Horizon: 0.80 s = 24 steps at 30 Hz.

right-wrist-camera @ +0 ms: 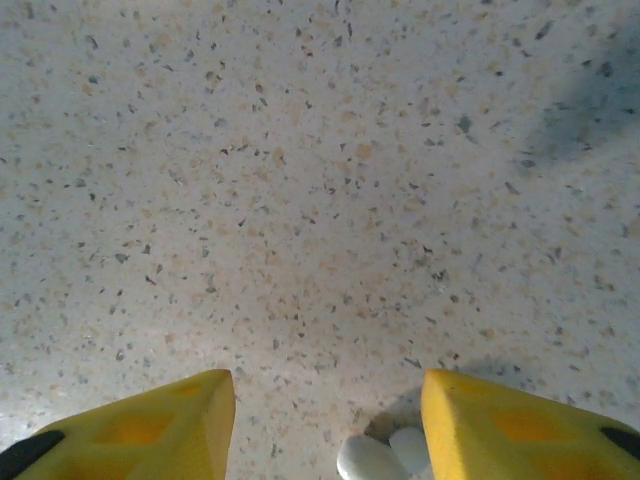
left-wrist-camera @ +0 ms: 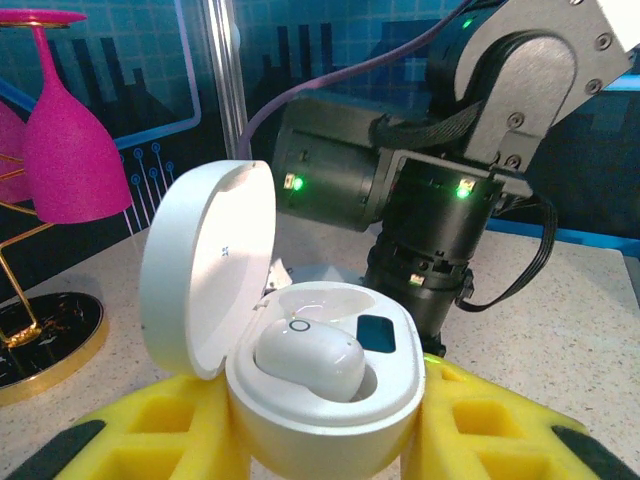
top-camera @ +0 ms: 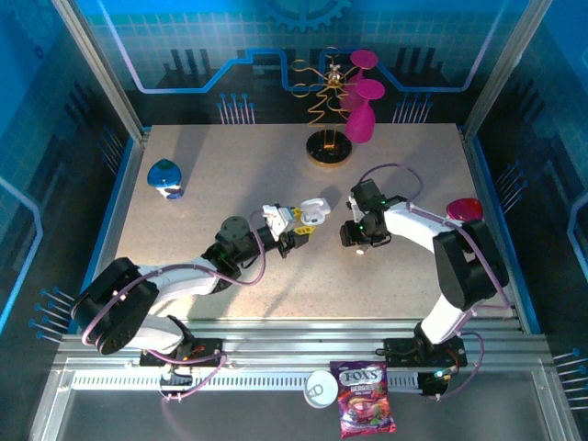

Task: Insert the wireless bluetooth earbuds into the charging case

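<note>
Clamping the charging case [left-wrist-camera: 215, 265] (lid open), left claw [left-wrist-camera: 320, 450]; right claw [right-wrist-camera: 328, 440] gapes over earbud [right-wrist-camera: 370, 460].

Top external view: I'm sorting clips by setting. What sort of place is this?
Probably a robot test cell, not a home: an aluminium frame around printed blue circuit-pattern walls, a left arm and right arm bolted at a speckled table's edge, and staged pink glasses.

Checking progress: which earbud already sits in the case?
The earbud inside the open charging case gripped by the left tool; the other earbud lies on the table.
</note>
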{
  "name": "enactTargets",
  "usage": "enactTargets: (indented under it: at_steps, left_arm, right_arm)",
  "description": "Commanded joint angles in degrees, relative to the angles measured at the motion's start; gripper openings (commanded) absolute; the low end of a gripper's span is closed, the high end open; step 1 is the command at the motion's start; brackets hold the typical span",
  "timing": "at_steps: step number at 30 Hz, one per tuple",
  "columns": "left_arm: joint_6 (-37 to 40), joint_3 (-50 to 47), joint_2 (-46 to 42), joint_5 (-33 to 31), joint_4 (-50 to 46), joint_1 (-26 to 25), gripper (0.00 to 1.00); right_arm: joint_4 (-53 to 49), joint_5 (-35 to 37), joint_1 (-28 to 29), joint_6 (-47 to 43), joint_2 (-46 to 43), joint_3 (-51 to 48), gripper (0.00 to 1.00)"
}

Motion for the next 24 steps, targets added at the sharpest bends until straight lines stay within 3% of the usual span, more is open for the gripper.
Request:
enactTargets:
  at_steps: [1,11,24]
  left_arm:
    - [1.7,-0.9,-1.6,0.2,0.1,-0.4,0.21]
    - [1.9,-1.4,-1.8,0.0,-0.1,-0.4,0.21]
    - [2.1,-1.2,-1.5,0.1,-0.1,-0.4,0.21]
  right_arm:
    - [-2.3,-0.2,0.5,-1.6,1.7,1.3,0.54]
    - [-1.1,-3.8,0.3,0.3,0.3,-2.6,0.55]
    - [-4.5,-3.4,1.8,5.0,-3.6,-4.5,0.55]
